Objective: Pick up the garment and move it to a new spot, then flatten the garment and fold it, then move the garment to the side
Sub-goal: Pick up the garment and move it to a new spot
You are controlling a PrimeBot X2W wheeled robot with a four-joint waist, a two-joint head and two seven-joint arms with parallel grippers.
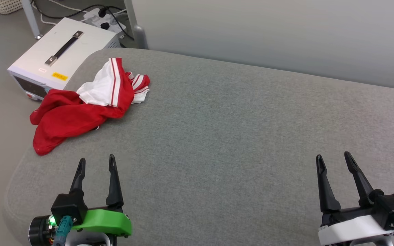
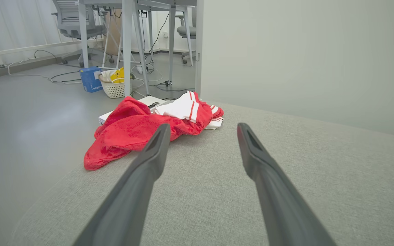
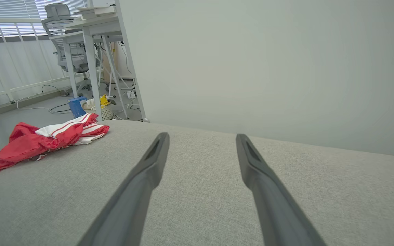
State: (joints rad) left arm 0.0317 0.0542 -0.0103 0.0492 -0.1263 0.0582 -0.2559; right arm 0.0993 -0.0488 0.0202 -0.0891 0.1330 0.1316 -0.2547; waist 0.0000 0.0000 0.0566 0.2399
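Nearest are the left gripper [image 1: 96,158] and the right gripper [image 1: 333,155], well apart. Each has its fingers spread wide with nothing between them. The garment [image 1: 70,116] lies crumpled at the far left corner of the grey cushion [image 1: 217,136], ahead of the left gripper and apart from it. Its red body is bunched toward the near left, with one fold reaching over the cushion's edge. A white sleeve with red stripes lies on top toward the far side. Just beyond it on the floor stands a white box [image 1: 63,51] with a dark handle, and the garment's far edge is close to it. Further off are a basket [image 2: 114,89] and a blue box [image 2: 90,79] by desk legs. A pale wall [image 1: 286,34] runs behind the cushion.
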